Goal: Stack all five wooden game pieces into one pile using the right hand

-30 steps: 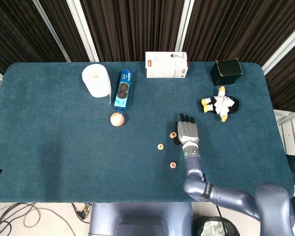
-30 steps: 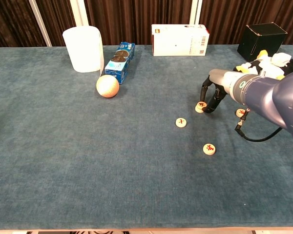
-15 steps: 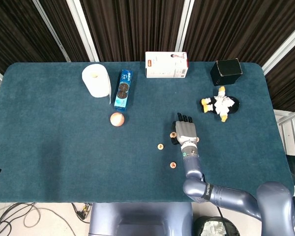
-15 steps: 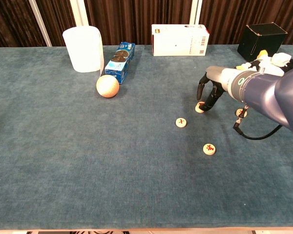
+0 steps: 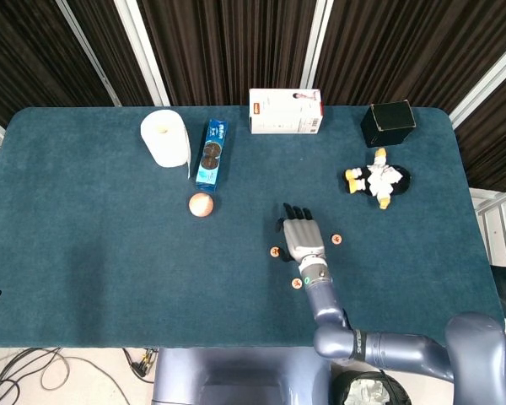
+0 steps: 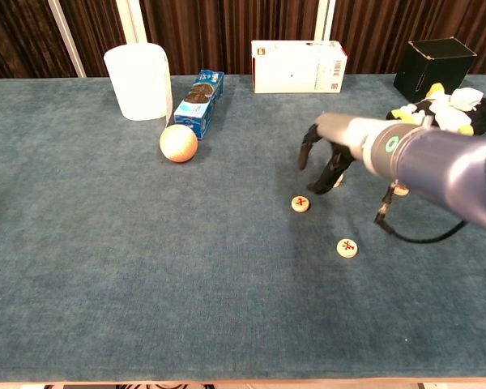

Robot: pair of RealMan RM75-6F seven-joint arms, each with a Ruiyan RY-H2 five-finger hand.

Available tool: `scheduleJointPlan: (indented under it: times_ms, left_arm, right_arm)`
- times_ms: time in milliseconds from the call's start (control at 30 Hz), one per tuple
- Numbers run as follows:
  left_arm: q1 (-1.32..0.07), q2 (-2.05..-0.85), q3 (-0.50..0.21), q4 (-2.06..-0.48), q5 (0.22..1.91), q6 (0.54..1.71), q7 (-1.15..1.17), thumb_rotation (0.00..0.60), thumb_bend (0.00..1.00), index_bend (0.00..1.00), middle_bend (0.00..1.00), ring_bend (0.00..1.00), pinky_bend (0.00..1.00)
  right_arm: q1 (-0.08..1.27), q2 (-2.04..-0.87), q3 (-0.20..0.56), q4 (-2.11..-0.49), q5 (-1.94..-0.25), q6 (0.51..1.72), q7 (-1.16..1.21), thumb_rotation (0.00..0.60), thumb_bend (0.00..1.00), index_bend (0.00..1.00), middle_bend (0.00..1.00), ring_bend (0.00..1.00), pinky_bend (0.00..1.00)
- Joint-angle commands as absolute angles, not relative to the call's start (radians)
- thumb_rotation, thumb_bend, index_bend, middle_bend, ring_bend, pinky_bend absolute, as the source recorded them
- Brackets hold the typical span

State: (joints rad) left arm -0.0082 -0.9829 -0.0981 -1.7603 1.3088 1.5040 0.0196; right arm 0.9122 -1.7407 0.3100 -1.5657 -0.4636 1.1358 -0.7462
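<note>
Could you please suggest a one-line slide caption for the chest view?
Right hand hovers above a wooden game piece on the blue table.

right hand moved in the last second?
Yes. The right hand has shifted to the robot's left, away from the plush toy and over toward the wooden piece that lay well to its left before.

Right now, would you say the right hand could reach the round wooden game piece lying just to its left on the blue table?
Probably yes: the right hand hovers just above and beside that round wooden game piece, and only bare blue table lies between them.
</note>
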Motion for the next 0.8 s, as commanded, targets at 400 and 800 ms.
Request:
scheduleJointPlan:
  times_ms: [400,800]
  left_arm:
    - [-0.006,-0.976,-0.101,-1.762,1.304,1.503,0.005,0.6,0.11,0.02,0.0,0.0,0.0]
    - [-0.002,-0.975,-0.1,-1.765,1.308,1.51,0.006,0.6,0.11,0.02,0.0,0.0,0.0]
  right_arm:
    - [0.895,-1.796,0.266,-1.516,-0.545,1.125,-0.688,0.6,0.41,0.38,0.0,0.0,0.0]
    - [0.887,-1.798,0.267,-1.486,-0.539,1.103,-0.679,0.6,0.41,0.4,0.0,0.0,0.0]
